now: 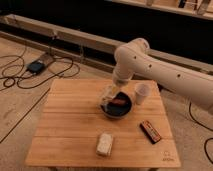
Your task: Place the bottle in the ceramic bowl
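The tool [111,92], at the end of the white arm reaching down from the upper right of the frame, is clasped on the bottle [106,96], which hangs just above the left rim of the ceramic bowl [118,116] at the middle of the frame. The bottle's long axis looks roughly upright, perhaps slightly tilted. The bowl's hollow lies just right of it and lower, so the move needed is probably short. The bottle is pale and translucent. The bowl is dark, glossy and round, with something reddish [119,102] inside. The bench [70,125] is slatted wood.
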